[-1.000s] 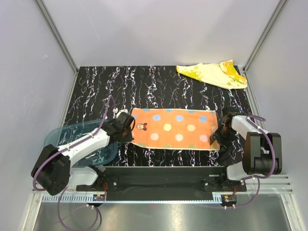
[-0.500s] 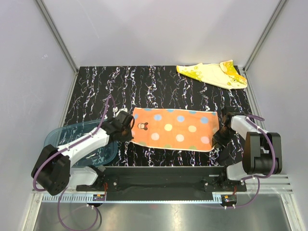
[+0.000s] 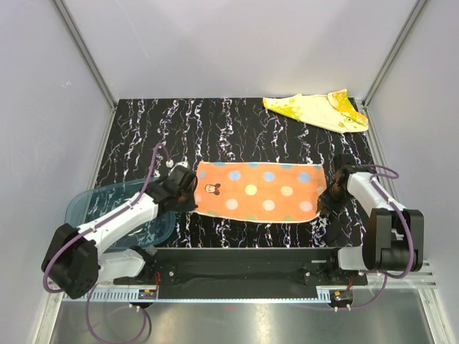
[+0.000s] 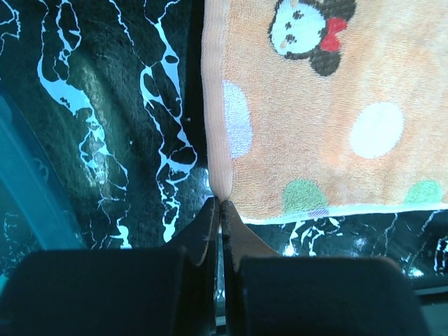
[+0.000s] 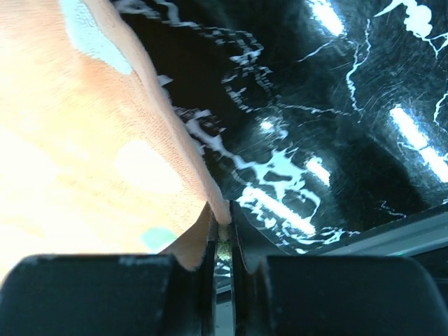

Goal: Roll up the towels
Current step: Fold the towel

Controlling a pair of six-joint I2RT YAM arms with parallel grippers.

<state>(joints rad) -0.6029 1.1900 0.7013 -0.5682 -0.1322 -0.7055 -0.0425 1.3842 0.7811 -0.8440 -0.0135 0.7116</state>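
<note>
At my far left a translucent teal-blue plastic tray (image 3: 82,204) sits on the black, white-veined tabletop (image 3: 237,129), with my left arm reaching over it. My left gripper (image 4: 221,208) is clenched on the near left corner of the orange-pink terry towel (image 3: 258,190), the one with pale dots and a small cartoon mouse. It lies spread flat across the middle of the table. My right gripper (image 5: 222,224) is pinched tight on that towel's near right corner, the hem drawn in between my fingers. The yellow-and-cream towel (image 3: 315,109) lies rumpled at the far right corner, well apart from both grippers.
</note>
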